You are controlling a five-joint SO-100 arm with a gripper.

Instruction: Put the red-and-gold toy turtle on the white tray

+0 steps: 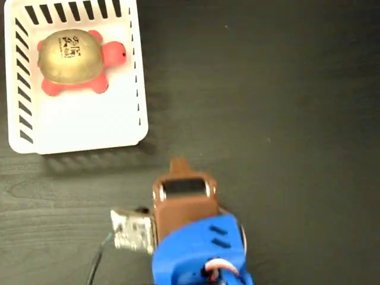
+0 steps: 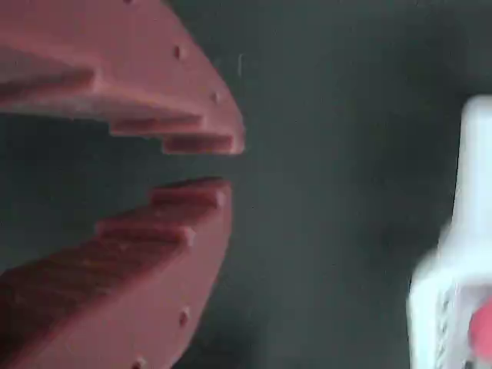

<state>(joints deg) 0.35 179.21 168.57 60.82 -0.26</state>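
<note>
The turtle lies inside the tray, in the corner nearest the slotted top rim, its head pointing toward the tray's right wall; its red feet rest on the tray floor and its gold shell faces up, a black mark printed on top; so I judge the placing already done. I hover above the dark tabletop well below the tray, off its lower right corner, with nothing in my grasp; my jaws stand a little apart, toothed tips close but not meeting, only bare tabletop between them. In the wrist view a blurred white edge of the tray shows at the right, with a sliver of red behind it that I take for the turtle.

As to handling, I judge the turtle light and small, easy to lift; the shell looks hard, smooth and shiny, so it is likely slippery, and its dome would push my jaws upward and off; the red body looks softer and duller, a better surface for my teeth. If I had to take it again, I would close across the sides low down, under the shell's rim and between the feet, not over the crown; the tray's walls leave little room on the rim side.
</note>
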